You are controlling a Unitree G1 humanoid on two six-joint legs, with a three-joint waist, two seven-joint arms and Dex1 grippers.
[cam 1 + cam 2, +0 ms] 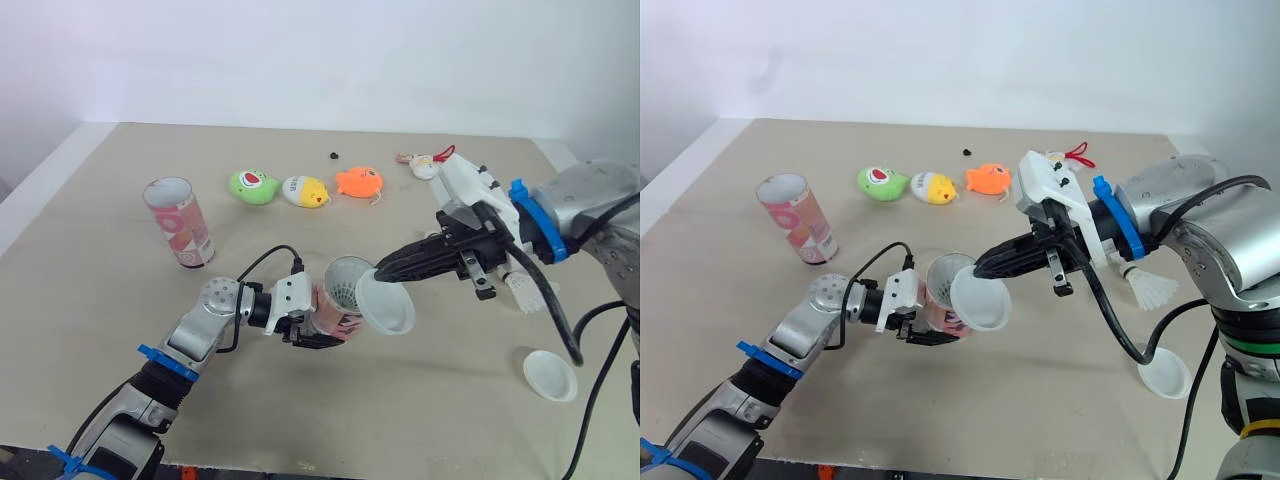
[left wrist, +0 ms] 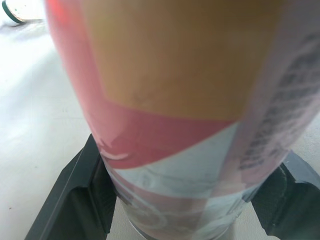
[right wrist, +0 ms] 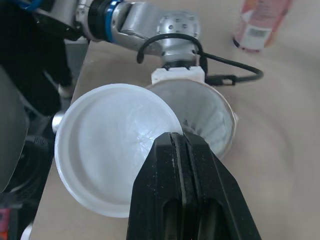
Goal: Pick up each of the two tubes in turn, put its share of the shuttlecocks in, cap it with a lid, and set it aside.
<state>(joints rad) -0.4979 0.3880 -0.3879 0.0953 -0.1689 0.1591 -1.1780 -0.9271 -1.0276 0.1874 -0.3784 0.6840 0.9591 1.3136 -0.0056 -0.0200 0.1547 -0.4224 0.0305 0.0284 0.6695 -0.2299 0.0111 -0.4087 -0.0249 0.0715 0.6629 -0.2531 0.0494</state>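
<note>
My left gripper (image 1: 316, 322) is shut on a pink patterned tube (image 1: 338, 303), held tilted just above the table with its open mouth turned toward the right arm. White shuttlecock feathers (image 3: 207, 117) show inside it. My right gripper (image 1: 379, 272) is shut on the rim of a white lid (image 1: 388, 306), which hangs right beside the tube's mouth, partly overlapping it. In the left wrist view the tube (image 2: 180, 100) sits between both fingers (image 2: 75, 192). A second pink tube (image 1: 180, 221) stands upright and open at the left. Another white lid (image 1: 550, 375) lies at the front right.
A loose shuttlecock (image 1: 1148, 289) lies on the table under the right forearm. Green (image 1: 253, 186), yellow (image 1: 306, 191) and orange (image 1: 358, 182) toys sit in a row at the back, with a small charm (image 1: 425, 166) and a black bit (image 1: 333, 155) beyond.
</note>
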